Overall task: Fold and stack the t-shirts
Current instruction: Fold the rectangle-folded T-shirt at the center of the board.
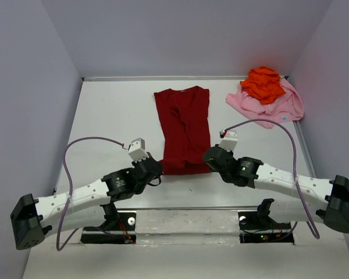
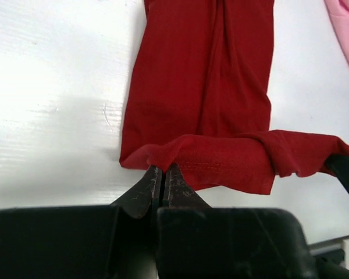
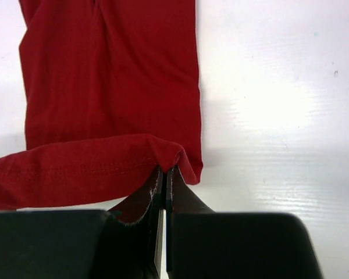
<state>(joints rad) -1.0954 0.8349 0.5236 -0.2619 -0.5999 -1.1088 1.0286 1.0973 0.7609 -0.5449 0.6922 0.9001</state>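
Top external view: I see the dark red t-shirt lying mid-table, long axis near to far, collar toward the table's far edge. The left gripper and right gripper each pinch a near hem corner. The cloth is soft and limp, so the corners are the right hold.

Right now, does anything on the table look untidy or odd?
The orange t-shirt lies crumpled on the unfolded pink t-shirt in the far right corner. The dark red t-shirt is creased down its middle; left gripper and right gripper pinch its near hem.
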